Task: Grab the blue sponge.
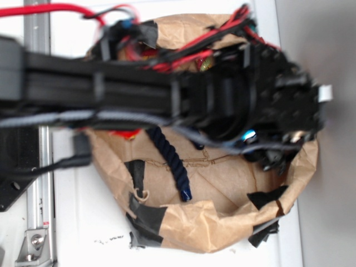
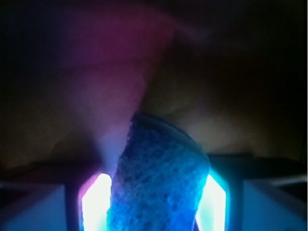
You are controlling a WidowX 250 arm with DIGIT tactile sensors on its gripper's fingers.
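The wrist view is dark, and the blue sponge [image 2: 159,178] fills its lower middle. It is a porous block standing tilted between my two glowing fingers [image 2: 96,204]. My gripper [image 2: 154,207] is shut on it, with a pad pressed against each side. In the exterior view my black arm stretches from the left across the paper bag. The gripper [image 1: 289,119] hangs over the bag's right side there. The arm and gripper body hide the sponge in that view.
A crumpled brown paper bag [image 1: 222,217] patched with black tape lies open on the white table [image 1: 83,222]. A dark navy rope [image 1: 169,161] lies inside it. Red cables [image 1: 61,8] run along the top. A metal rail [image 1: 39,200] borders the left.
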